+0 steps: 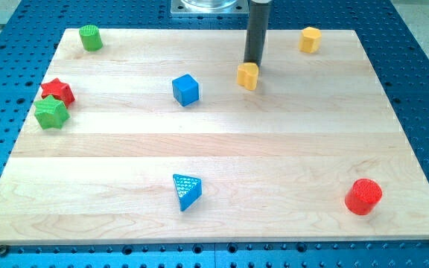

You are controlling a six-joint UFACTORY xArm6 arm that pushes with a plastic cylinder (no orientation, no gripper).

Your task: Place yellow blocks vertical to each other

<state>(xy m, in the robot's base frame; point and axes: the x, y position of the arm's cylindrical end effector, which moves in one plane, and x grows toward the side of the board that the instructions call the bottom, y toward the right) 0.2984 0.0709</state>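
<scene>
Two yellow blocks matter in the single camera view: one yellow block (248,75) sits in the upper middle of the frame, and the other yellow block (310,39) lies near the upper right corner of the wooden tabletop (222,160), well apart from the first. Both look like small, light, rigid plastic pieces that should slide readily on the smooth wood and may twist if nudged off-centre, so I judge a push is best made square against a flat side, through the middle. No fingers exist on this rig, so nothing is spread, pressed together or pinching; the arm ends in a dark rod, and my tip (254,64) stands just above the nearer yellow block's upper edge, touching it or very nearly so. Elsewhere lie a blue cube (185,89), a blue triangular block (186,191), a red cylinder (363,196), a red star (57,91), a green star (51,113) and a green cylinder (90,37).
</scene>
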